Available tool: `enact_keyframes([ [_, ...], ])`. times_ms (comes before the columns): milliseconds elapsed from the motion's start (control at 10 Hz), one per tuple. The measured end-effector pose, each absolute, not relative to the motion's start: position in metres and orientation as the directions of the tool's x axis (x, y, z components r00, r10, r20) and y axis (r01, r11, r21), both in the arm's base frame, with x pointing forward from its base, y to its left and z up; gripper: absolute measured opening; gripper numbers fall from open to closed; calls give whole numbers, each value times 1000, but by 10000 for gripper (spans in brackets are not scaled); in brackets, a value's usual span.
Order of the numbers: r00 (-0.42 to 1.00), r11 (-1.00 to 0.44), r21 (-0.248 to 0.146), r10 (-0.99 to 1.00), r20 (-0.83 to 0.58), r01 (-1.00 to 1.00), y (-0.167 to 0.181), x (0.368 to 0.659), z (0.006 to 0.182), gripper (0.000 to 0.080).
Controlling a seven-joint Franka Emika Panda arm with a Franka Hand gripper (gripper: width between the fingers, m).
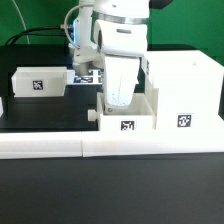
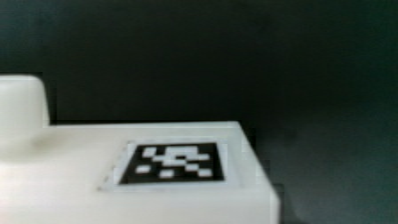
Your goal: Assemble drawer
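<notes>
Drawer tray (image 1: 143, 120) sits below gripper (image 1: 118, 100), beside case (image 1: 185, 85).

No text is legible; only coded square tags (image 1: 128, 125) mark the drawer (image 1: 185, 85).

A long low white bar (image 1: 60, 147) lies across the front of the black bench (image 1: 50, 112). Behind the bar, toward the middle, the flat marker board (image 1: 82, 76) lies on the bench, partly hidden.
</notes>
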State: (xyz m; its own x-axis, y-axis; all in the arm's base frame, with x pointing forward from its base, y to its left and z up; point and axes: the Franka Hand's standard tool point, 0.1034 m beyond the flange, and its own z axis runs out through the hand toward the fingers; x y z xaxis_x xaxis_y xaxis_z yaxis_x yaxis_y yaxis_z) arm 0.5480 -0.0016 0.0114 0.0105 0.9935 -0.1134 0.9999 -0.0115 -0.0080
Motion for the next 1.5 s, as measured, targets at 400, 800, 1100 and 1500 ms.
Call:
enact_keyframes([
  [400,34,-31,30,994,-102,999,3,551,11,42],
  [800,28,-24,39,995,-100,999,4,550,10,42],
  [1100,29,-25,39,995,-100,999,3,550,10,42],
  [1500,13,-6,66,994,-104,998,6,551,8,42],
])
